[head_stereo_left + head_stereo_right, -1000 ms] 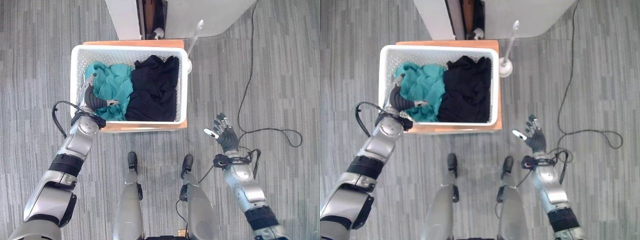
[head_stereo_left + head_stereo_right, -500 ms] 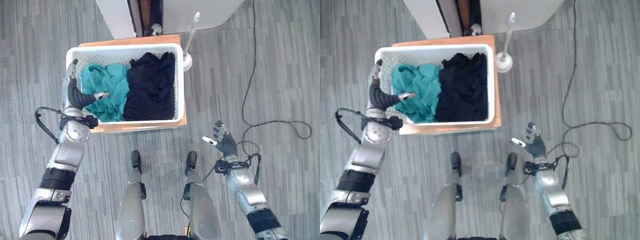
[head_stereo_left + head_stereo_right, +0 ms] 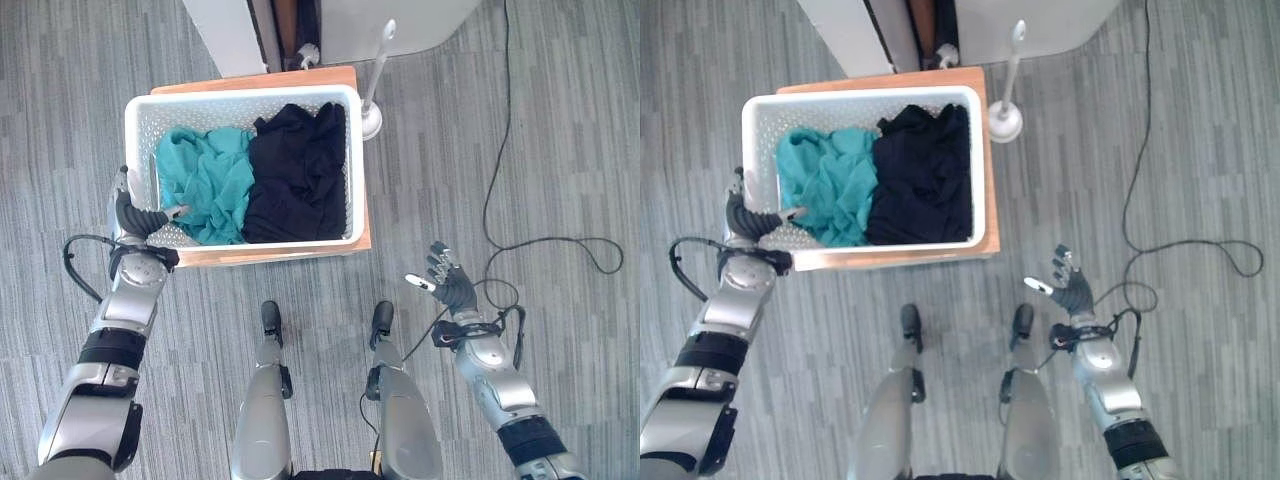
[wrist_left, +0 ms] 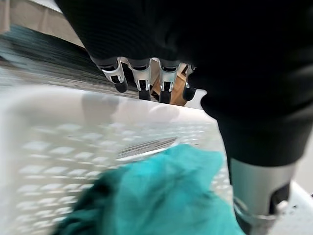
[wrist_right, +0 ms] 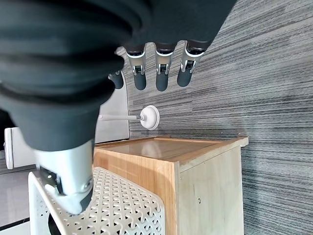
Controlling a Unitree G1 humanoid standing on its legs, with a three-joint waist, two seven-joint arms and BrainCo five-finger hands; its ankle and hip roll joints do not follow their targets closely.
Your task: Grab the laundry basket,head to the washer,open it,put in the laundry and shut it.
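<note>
Laundry corner of home-like room, staged for robot work, is what you are looking at. Grey streaky carpet (image 3: 560, 120) runs wall to wall. White perforated laundry basket (image 3: 136, 120) holding teal garment (image 3: 205, 175) and black garment (image 3: 298, 170) sits on low wooden stand (image 3: 300, 252). White plunger-like tool (image 3: 372, 118) stands just beside stand. Behind it, you see white appliance or cabinet (image 3: 400, 25), identity unclear.

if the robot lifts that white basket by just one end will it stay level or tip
Probably tips: only the left hand is at the white basket's end wall; the right hand is apart. The perforated plastic looks light and may flex. The clothes would likely slide.
</note>
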